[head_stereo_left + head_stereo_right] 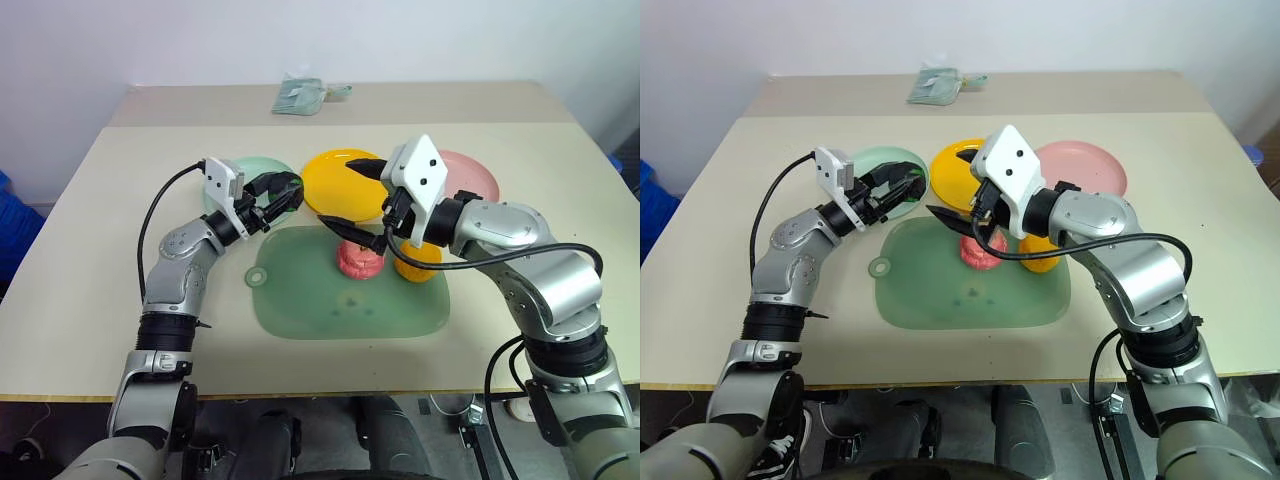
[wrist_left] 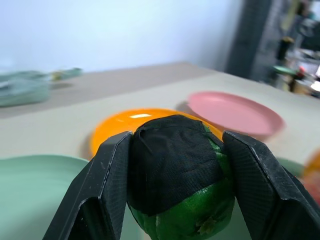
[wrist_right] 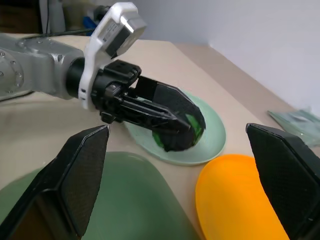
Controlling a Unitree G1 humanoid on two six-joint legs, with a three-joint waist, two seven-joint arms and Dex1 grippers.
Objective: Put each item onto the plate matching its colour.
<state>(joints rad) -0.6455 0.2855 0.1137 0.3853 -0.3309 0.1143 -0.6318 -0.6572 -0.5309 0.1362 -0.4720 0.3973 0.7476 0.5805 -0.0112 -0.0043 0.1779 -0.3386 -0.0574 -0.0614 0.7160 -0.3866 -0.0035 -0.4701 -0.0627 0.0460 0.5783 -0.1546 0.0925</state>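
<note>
One green lump point(image 2: 182, 185), half wrapped in black mesh.

Count, bench top: plates, 3 — mint green plate point(image 1: 238, 172), yellow plate point(image 1: 335, 185), pink plate point(image 1: 470, 177). Toy foods, 3 — green-and-black lump point(image 2: 180, 175), pink-red apple point(image 1: 357, 260), orange-yellow fruit point(image 1: 417, 260). Translucent green mat point(image 1: 330, 300), 1. Pale teal cloth bundle point(image 1: 300, 95), 1.

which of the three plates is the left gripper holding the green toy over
The mint green plate, leftmost of the three. The left gripper holds the green toy above it; the yellow plate and pink plate lie further right.
</note>
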